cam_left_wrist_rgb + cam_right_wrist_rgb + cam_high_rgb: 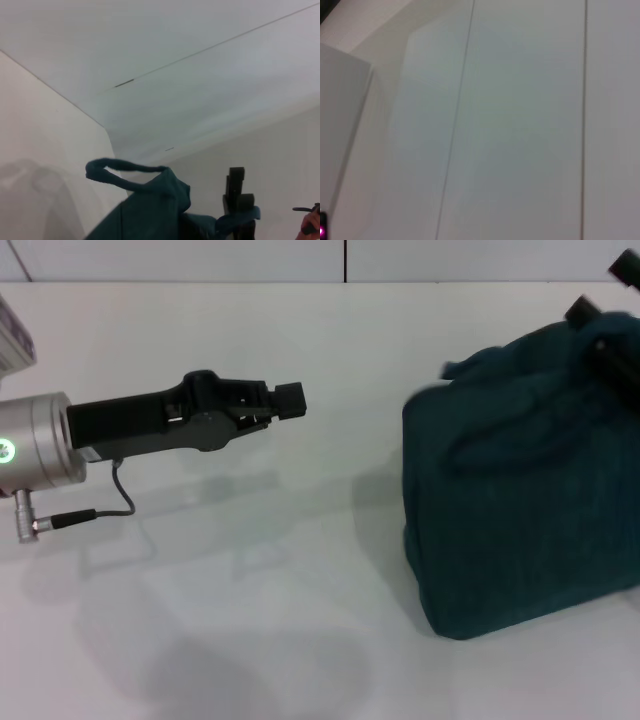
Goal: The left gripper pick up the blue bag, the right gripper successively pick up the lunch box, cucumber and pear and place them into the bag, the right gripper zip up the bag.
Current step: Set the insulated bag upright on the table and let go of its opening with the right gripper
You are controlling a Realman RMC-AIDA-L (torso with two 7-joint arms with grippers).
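On the left of the head view, the left gripper [285, 402] reaches out horizontally above the white table [250, 620], its arm coming in from the left edge and its tip pointing toward the right. Its fingers lie close together with nothing between them, and it hangs clear of the surface, casting a faint shadow below. A thin cable loops down from the silver wrist section.

Between this gripper and the bag lies a stretch of bare tabletop, and the near part of the table in front of both is likewise open.

To the right stands the blue bag [520, 490], upright on the table, its broad front face toward the camera and its long axis running left to right. Its right side passes out of the picture. A loop handle droops across the upper front.

At the bag's top right corner, dark parts of the right gripper [612, 335] sit against the fabric; its fingers are parted. In the left wrist view a handle loop rises from the bag [150, 210], with dark gripper fingers [236, 192] standing just beside it.
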